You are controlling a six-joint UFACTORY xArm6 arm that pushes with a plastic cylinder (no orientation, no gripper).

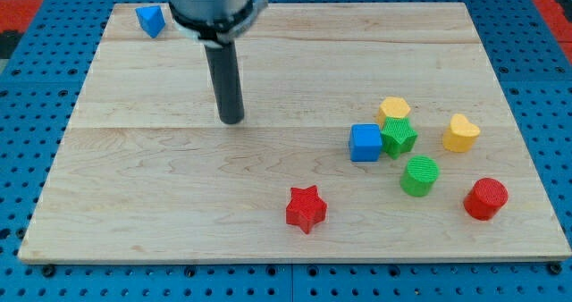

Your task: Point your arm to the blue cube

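Camera view: my tip (pixel 231 119) is moving over bare board toward the table's top-left, touching nothing; it is a plain rod with no jaws to open or close. The blue cube (pixel 365 143) sits right of centre, touching the green star (pixel 399 137), well apart from my tip. It looks light, rigid and easily slid; approach its free left face.

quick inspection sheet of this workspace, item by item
surface: wooden board, flat, on blue pegboard
job's things: blue cube, touching green star on the view's right
clutter: blue triangular block top left; yellow hexagon; yellow heart; green cylinder; red cylinder; red star
grippers: none; my tip is left of the blue cube, apart from all blocks
cables: nothing seen
surroundings: red strips at the top corners
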